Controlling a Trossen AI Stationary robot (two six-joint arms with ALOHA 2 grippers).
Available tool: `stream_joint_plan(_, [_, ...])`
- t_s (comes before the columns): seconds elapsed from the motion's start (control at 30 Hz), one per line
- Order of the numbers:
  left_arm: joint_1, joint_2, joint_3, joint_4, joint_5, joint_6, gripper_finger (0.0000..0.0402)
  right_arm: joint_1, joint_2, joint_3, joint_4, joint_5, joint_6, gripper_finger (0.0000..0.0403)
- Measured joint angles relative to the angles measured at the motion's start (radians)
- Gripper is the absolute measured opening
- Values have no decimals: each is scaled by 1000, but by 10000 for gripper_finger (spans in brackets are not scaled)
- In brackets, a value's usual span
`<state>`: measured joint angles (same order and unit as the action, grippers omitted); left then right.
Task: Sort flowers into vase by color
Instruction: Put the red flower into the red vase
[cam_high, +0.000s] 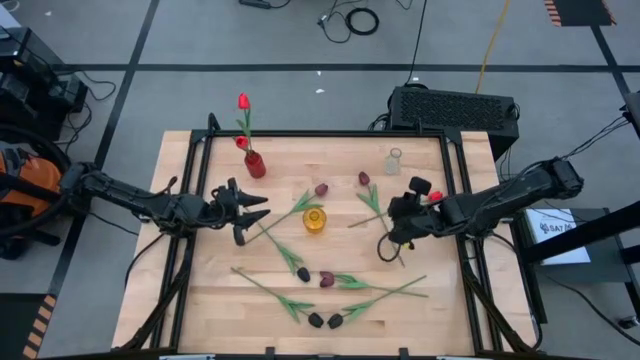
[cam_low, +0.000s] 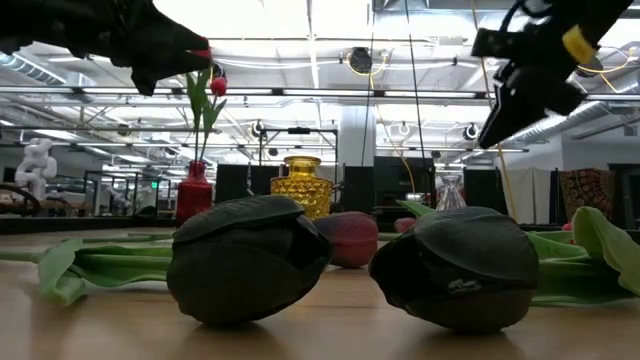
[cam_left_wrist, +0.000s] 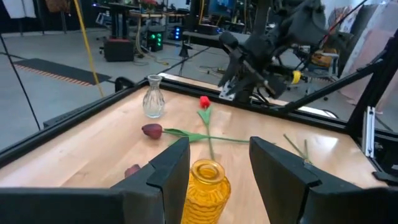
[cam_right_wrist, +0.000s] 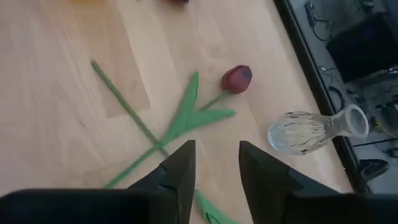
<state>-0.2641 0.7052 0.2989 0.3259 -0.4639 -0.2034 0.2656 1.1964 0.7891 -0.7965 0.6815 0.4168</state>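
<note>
Flowers, artificial tulips with thin green stems, lie scattered on the pale wooden table (cam_high: 200, 300); two bright red ones (cam_high: 243, 102) already stand in the small red vase (cam_high: 255, 165). My right gripper (cam_high: 392, 238) hangs above a maroon tulip (cam_right_wrist: 237, 79) near the clear glass vase (cam_right_wrist: 314, 131), its fingers a little apart and holding nothing. My left gripper (cam_high: 262, 214) waits, fingers partly open and empty, beside the yellow ribbed glass vase (cam_high: 314, 220).
</note>
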Motion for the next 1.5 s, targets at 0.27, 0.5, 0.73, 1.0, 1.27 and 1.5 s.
stream_joint_plan(0.27, [-46, 33, 0, 10, -14, -19, 173, -34, 179, 0, 6, -50, -96, 94])
stream_joint_plan(0.5, [-52, 74, 0, 32, -23, -26, 173, -129, 341, 0, 61, -162, -210, 94])
stream_joint_plan(0.73, [-52, 89, 0, 60, -23, 0, 173, -209, 398, 0, 88, -191, -289, 93])
stream_joint_plan(1.0, [-52, 90, 0, 58, -20, 0, 173, -302, 400, 0, 90, -301, -297, 84])
stream_joint_plan(1.27, [-52, 90, 0, 58, -14, -24, 173, -372, 399, 0, 104, -425, -319, 11])
stream_joint_plan(1.5, [-72, 90, 0, 52, -11, -25, 173, -373, 398, 0, 101, -459, -310, 2])
